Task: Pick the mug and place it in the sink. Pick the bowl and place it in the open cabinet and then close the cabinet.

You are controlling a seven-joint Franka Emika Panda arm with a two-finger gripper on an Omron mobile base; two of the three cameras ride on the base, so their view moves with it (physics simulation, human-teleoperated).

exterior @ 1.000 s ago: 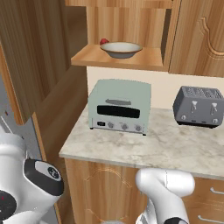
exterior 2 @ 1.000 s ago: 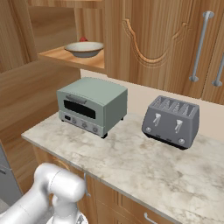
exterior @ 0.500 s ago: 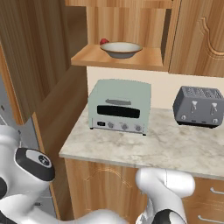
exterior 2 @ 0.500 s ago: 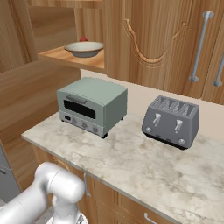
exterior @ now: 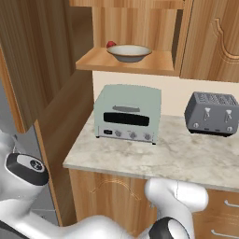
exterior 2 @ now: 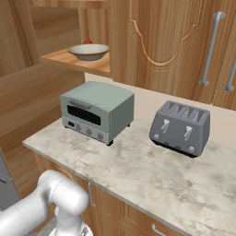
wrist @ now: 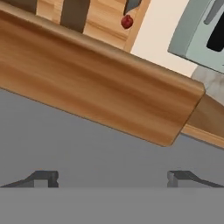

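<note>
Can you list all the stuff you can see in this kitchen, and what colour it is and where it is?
bowl: one, grey outside, whitish inside, on the shelf of the open cabinet, above the toaster oven.
small red thing: one, red, on the same shelf just behind the bowl; too small to tell what it is.
open cabinet door: one, light-brown wood, swung out at the left.
toaster oven: one, pale green, on the counter under the shelf.
toaster: one, dark grey, four slots, on the counter to the right of the toaster oven.
counter: one, marbled beige.
closed wall cabinets: light-brown wood with grey bar handles, above the toaster.
gripper: one, dark jaws wide open, holding nothing, near the door's edge.
</note>
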